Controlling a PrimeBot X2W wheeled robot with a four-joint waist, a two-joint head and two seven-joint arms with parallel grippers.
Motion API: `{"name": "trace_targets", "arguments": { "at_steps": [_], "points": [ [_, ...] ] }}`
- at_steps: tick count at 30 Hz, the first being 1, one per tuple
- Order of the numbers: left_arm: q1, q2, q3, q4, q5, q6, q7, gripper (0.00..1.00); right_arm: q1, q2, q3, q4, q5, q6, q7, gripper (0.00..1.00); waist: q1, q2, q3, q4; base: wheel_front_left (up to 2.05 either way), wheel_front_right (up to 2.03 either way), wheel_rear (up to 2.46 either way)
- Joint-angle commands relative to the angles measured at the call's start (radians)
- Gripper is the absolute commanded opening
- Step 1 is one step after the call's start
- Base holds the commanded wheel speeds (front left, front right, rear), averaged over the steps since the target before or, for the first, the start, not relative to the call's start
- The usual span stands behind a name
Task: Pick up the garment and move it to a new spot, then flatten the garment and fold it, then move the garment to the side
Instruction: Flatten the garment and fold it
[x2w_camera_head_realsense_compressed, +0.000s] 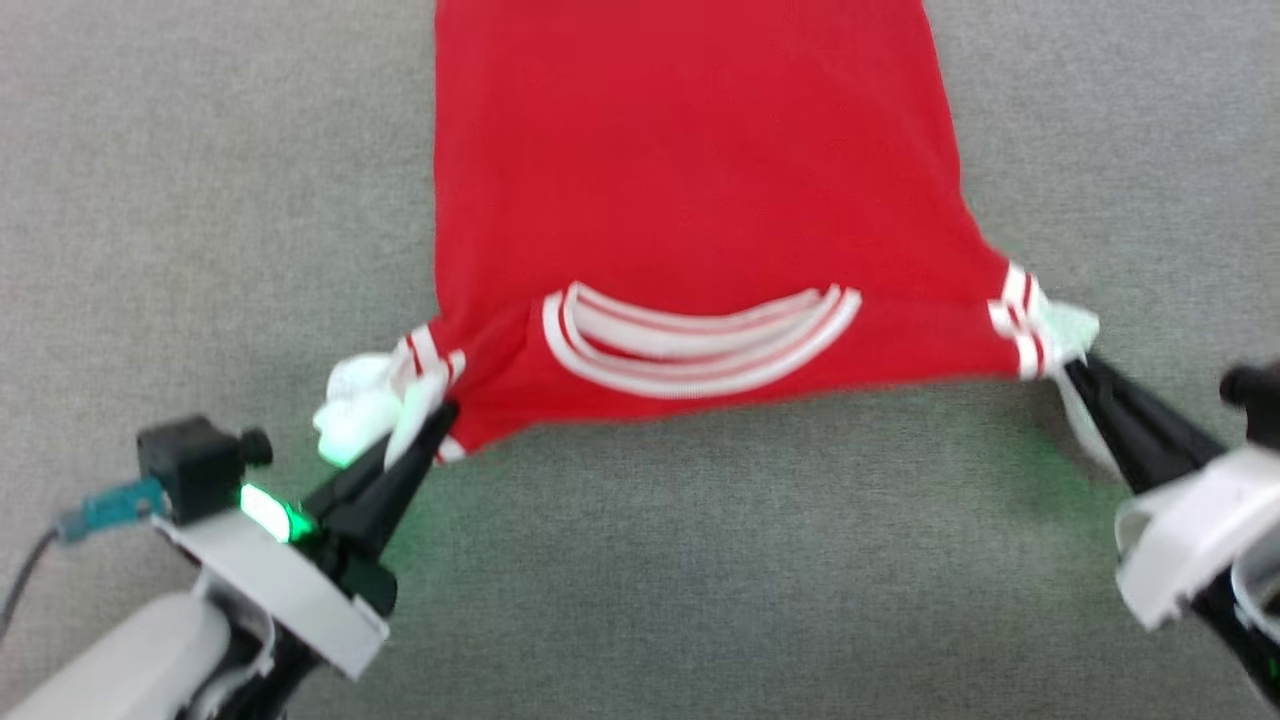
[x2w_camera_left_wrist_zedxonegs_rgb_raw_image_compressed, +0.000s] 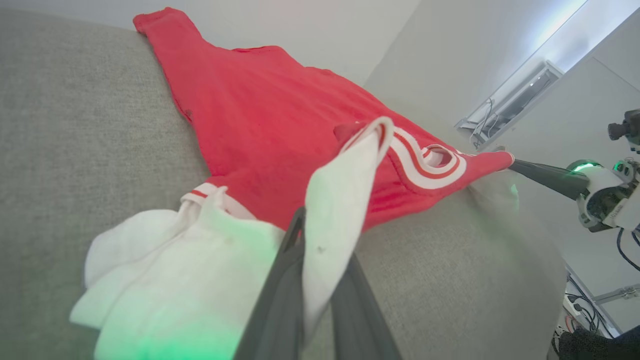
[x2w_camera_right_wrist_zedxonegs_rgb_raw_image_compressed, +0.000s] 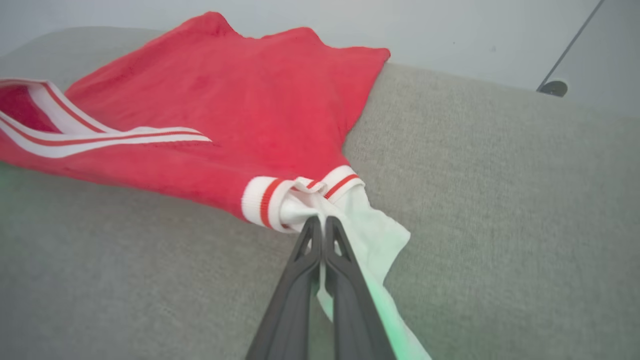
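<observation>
Pinched on a bunched white sleeve (x2w_camera_head_realsense_compressed: 360, 405), the left gripper (x2w_camera_head_realsense_compressed: 438, 418) holds the garment (x2w_camera_head_realsense_compressed: 690, 170) at its near left corner. The right gripper (x2w_camera_head_realsense_compressed: 1072, 365) is closed tight on white sleeve cloth at the near right corner. Between them the near edge is stretched taut, the striped collar (x2w_camera_head_realsense_compressed: 700, 340) midway. Beyond, the red body runs away across the grey surface (x2w_camera_head_realsense_compressed: 180, 200).

One garment (x2w_camera_head_realsense_compressed: 690, 180), two pairs of jaws
</observation>
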Motion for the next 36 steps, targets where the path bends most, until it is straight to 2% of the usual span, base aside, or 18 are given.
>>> {"name": "trace_targets", "arguments": {
  "at_steps": [1,11,21,27,36],
  "points": [
    [0.032,0.007,0.01,-0.008,0.017,0.002,0.001,0.0,0.043,0.006,-0.026,-0.032,-0.006,-0.001,0.02,0.0,0.0,-0.0001,-0.008,-0.005,0.0,0.0,0.0],
    [0.201,0.06,-0.016,-0.047,0.086,0.002,0.001,0.0,0.282,0.054,-0.112,-0.176,0.021,-0.001,0.149,0.0,0.0,-0.0001,-0.026,-0.001,0.0,0.0,0.0],
    [0.238,0.079,-0.063,-0.049,0.103,0.002,0.0,0.0,0.411,0.06,-0.147,-0.247,0.048,-0.001,0.228,0.0,0.0,-0.0001,-0.02,0.007,0.0,0.0,0.0],
    [0.207,0.056,-0.101,0.011,0.115,0.002,0.001,0.0,0.38,0.053,-0.116,-0.204,0.053,-0.001,0.217,0.0,0.0,-0.0001,-0.014,0.003,0.0,0.0,0.0],
    [0.152,0.009,-0.168,0.109,0.127,0.004,0.007,0.0,0.304,0.029,-0.003,-0.037,0.07,-0.001,0.152,0.0,0.0,-0.0001,-0.003,0.011,0.0,0.0,0.0]
  ]
}}
